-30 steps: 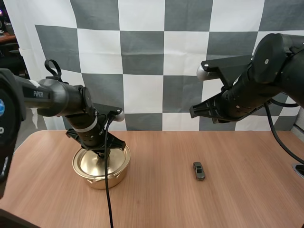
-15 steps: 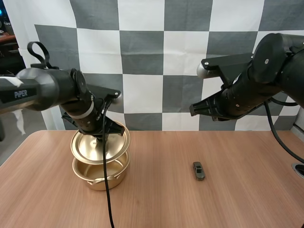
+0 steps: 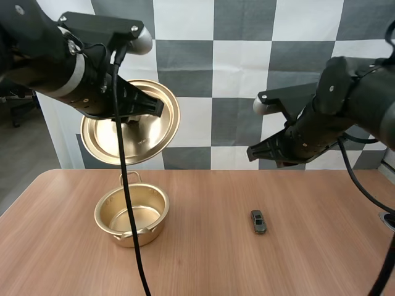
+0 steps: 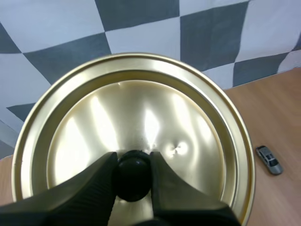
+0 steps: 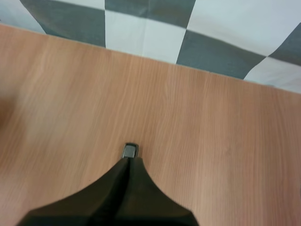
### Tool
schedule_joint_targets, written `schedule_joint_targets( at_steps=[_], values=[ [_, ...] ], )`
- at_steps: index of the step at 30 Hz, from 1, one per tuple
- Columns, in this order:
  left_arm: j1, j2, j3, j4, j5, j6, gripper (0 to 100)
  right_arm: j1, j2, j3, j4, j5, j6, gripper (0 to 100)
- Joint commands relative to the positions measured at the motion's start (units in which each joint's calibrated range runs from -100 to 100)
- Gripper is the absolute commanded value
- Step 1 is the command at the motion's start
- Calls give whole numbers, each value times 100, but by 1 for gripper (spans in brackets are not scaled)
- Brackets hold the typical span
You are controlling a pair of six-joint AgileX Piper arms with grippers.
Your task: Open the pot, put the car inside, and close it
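high over the pot (image 3: 148, 216), shiny gold lid (image 3: 155, 131).

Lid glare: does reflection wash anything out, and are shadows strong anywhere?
Left wrist view: bright streaks of glare fan across the lid around its knob, yet the rim is easy to trace. High view: the pot gleams inside, and the car casts only a faint shadow. Right wrist view: the table shows soft light, no glare.

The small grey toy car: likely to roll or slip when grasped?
Small grey toy car looks tiny and rigid, so probably light. If its wheels turn, a nudge could roll it on the smooth wooden table.
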Motion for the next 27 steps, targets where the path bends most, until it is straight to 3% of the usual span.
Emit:
schedule_joint_targets(
  at_steps=[1, 7, 17, 18, 19, 23, 24, 27],
  values=[
    [-2, -800, -2, -59, 84, 35, 0, -1, 508, 224, 4, 7, -3, 0],
    [-2, -1406, -2, -59, 556, 86, 0, -1, 1480, 716, 4, -596, -3, 0],
    [-2, -1482, -2, -59, 718, 158, 0, -1, 1642, 730, 74, -687, 33, 0],
    [-2, -1482, -2, -59, 718, 158, 0, -1, 1642, 730, 74, -587, 33, 6],
    [-2, -1482, -2, -59, 718, 158, 0, 15, 1642, 730, 50, -511, 33, 20],
    [-2, -1482, -2, -116, 718, 158, 0, 101, 1642, 730, 14, -412, -353, 94],
    [-2, -1482, -2, -143, 718, 158, 0, 138, 1642, 730, 14, -398, -425, 100],
    [-2, -1482, -2, -143, 718, 158, 0, 168, 1642, 730, 90, -706, -422, 100]
  ],
)
